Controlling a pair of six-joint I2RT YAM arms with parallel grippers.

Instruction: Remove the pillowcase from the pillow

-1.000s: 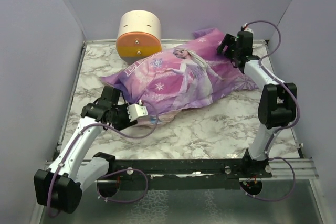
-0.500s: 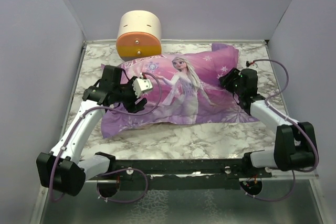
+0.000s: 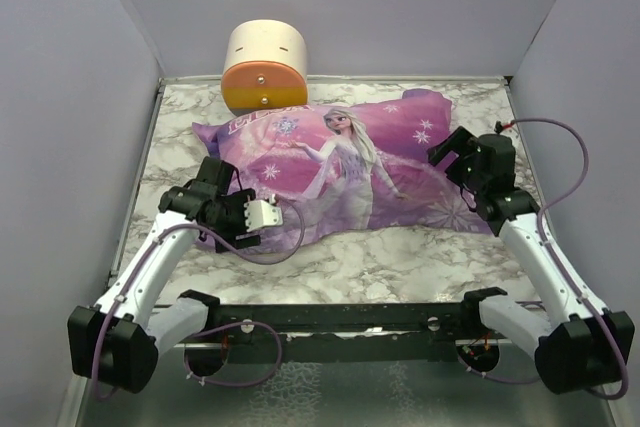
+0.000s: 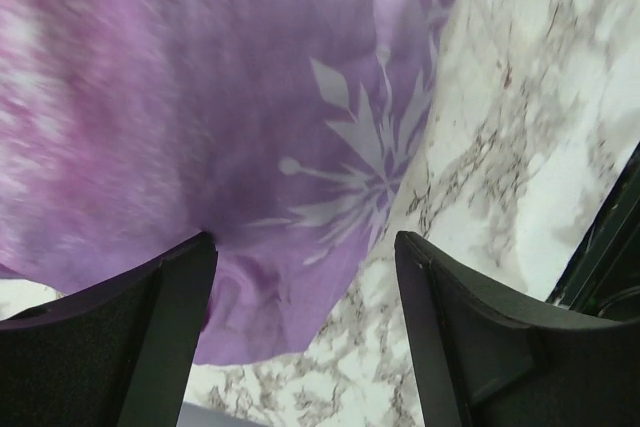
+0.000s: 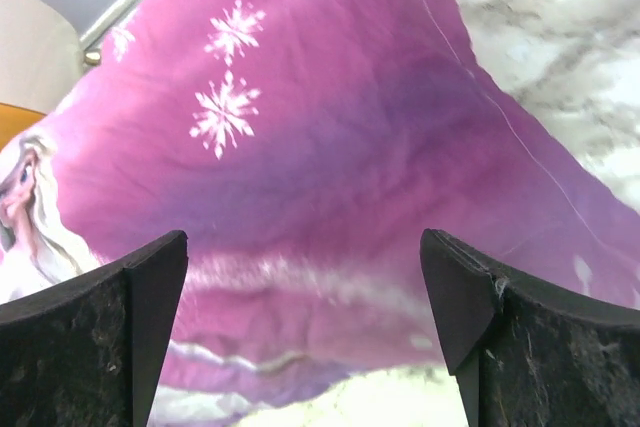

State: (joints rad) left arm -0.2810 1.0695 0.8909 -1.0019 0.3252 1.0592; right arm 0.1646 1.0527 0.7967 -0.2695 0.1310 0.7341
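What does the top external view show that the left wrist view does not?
Only top external: the cream-and-orange round drawer unit at the back, the princess printed on the purple-pink fabric pillowcase, and the right pincer at its right end. Only left wrist: a close look at one large pale snowflake by the pillowcase's edge, between the open fingers of the left pincer. Both: the pillowcase lying on the white marble-patterned table.
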